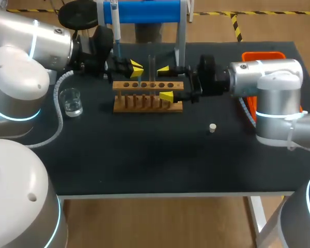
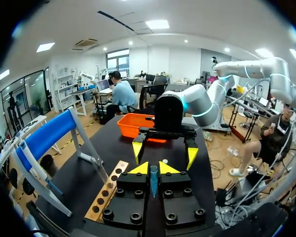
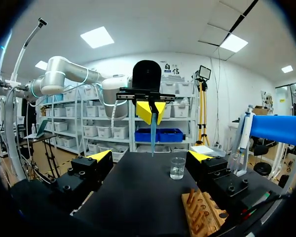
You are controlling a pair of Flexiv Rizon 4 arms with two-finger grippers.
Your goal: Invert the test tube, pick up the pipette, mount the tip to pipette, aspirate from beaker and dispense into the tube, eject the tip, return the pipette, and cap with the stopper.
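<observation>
Left hand is pinched narrow on a blue pipette tip, which I see gripped between its yellow fingertips with the point aimed down over the tabletop. It hangs above the left end of the wooden rack, just beside a clear test tube standing upright in the rack.

On my other side, the right hand faces it across the rack with its fingers spread wide and nothing between them.

The pipette hangs on the blue stand at the back. The beaker sits well to the left of the rack, near my left arm, and the small white stopper lies alone to the rack's front right. An orange bin sits at the far right corner.
</observation>
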